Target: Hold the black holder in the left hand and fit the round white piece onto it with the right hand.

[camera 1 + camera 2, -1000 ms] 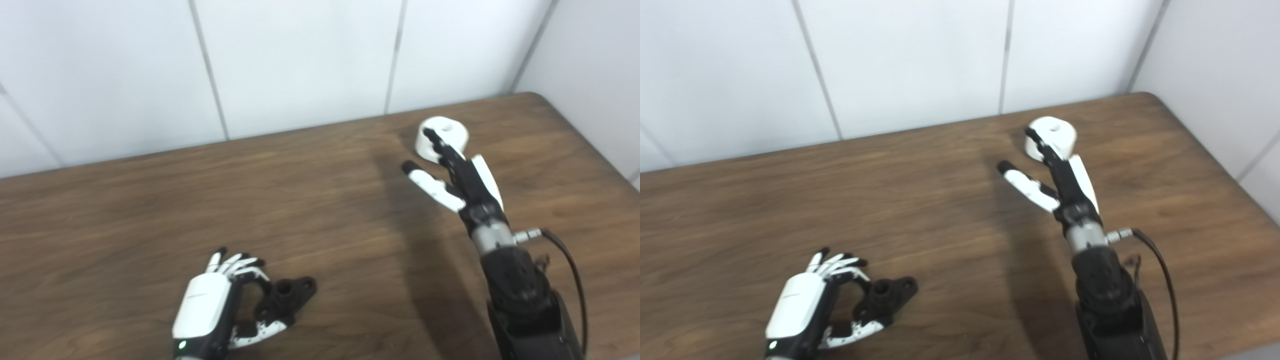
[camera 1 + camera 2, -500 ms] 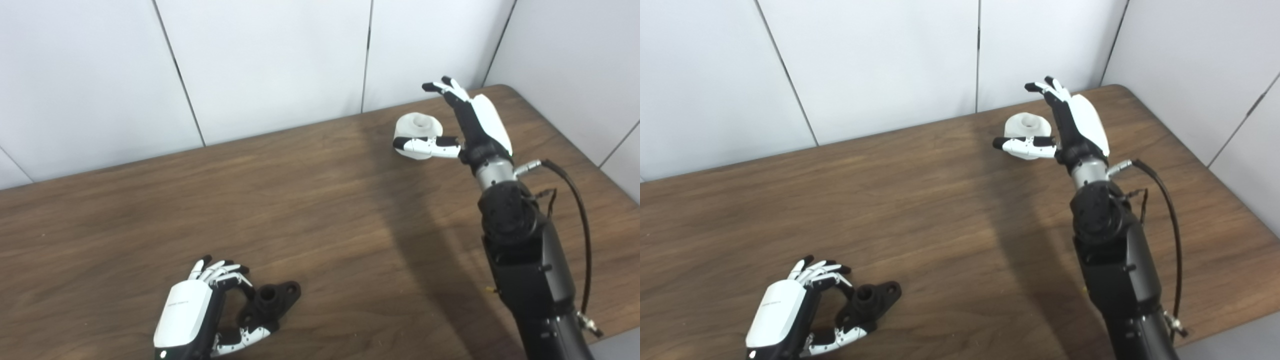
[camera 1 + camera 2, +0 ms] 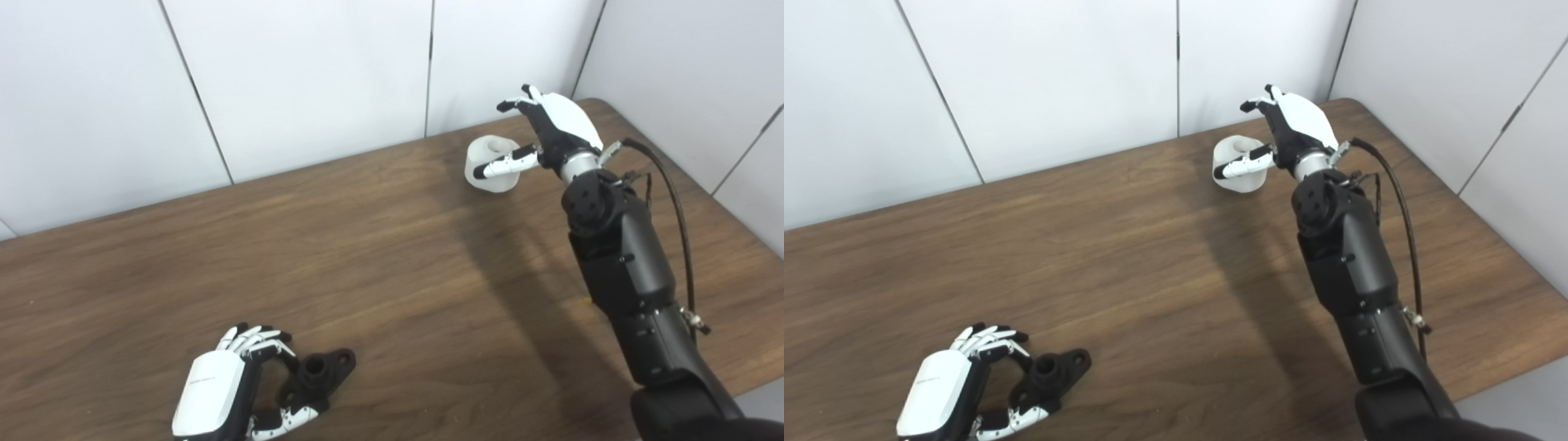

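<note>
Round white piece, smooth, hollow-topped

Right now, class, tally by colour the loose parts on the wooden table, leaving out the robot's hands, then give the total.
Black: 1, the black holder
White: 1, the round white piece
Total: 2

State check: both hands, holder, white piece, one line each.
left hand: on the table, fingers curled around the holder's near end.
black holder: lying on the table, not lifted.
right hand: open, fingers spread over the white piece, thumb across its front; contact not clear.
round white piece: upright on the table near the far edge, not fitted.
</note>
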Action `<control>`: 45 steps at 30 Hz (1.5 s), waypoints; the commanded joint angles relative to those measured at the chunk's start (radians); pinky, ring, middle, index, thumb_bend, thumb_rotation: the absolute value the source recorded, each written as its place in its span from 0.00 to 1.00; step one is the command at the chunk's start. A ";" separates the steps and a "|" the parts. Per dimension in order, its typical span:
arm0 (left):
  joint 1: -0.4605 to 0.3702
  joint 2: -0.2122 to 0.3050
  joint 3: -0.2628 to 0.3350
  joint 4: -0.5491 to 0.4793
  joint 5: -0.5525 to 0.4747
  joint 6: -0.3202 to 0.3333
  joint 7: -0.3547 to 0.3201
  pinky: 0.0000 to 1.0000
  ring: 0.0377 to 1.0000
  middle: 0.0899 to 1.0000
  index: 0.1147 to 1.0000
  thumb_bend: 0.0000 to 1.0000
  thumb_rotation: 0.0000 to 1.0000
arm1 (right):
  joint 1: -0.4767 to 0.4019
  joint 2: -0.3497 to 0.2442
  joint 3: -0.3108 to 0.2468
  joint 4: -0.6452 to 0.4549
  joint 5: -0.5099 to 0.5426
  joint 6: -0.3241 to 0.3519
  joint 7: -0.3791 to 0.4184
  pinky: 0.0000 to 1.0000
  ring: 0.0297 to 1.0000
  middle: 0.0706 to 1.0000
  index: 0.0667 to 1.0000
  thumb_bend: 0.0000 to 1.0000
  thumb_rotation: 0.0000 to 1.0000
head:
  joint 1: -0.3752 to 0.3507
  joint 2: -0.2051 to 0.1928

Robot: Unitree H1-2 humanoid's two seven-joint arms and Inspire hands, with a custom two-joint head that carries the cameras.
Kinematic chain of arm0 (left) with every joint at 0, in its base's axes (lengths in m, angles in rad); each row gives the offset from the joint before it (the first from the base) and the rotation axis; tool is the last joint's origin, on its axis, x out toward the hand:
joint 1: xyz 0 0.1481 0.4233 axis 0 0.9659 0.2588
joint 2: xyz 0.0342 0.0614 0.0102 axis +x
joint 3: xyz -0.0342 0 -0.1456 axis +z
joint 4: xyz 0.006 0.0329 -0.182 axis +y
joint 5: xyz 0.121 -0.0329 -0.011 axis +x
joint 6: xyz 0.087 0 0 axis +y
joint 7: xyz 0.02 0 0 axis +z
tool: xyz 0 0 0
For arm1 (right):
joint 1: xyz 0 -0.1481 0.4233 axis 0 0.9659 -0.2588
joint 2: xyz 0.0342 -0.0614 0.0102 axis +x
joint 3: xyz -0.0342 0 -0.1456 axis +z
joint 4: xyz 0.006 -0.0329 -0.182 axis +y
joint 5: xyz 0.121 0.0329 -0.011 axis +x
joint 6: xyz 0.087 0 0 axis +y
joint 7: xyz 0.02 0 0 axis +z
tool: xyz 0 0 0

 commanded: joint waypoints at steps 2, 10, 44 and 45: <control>0.006 0.014 0.007 -0.015 0.006 0.001 -0.016 0.93 0.81 0.72 0.42 0.52 0.04 | -0.071 -0.034 0.000 0.020 -0.046 -0.006 0.007 1.00 1.00 1.00 0.81 0.99 0.33 | -0.001 0.001; 0.008 0.013 0.011 -0.014 0.005 -0.004 -0.010 0.92 0.81 0.71 0.42 0.52 0.04 | -0.115 -0.036 -0.003 0.124 -0.098 -0.006 0.023 1.00 1.00 1.00 0.81 0.98 0.33 | 0.002 0.002; 0.002 0.008 0.018 -0.006 0.009 0.005 -0.018 0.93 0.81 0.72 0.42 0.52 0.04 | -0.134 -0.086 0.065 0.186 -0.056 -0.007 -0.021 1.00 1.00 0.96 0.63 0.90 0.32 | 0.001 0.000; 0.001 0.008 0.019 -0.007 0.009 0.005 -0.018 0.93 0.81 0.72 0.42 0.52 0.04 | -0.134 -0.088 0.068 0.186 -0.058 -0.007 -0.019 1.00 1.00 0.96 0.63 0.90 0.32 | 0.001 0.000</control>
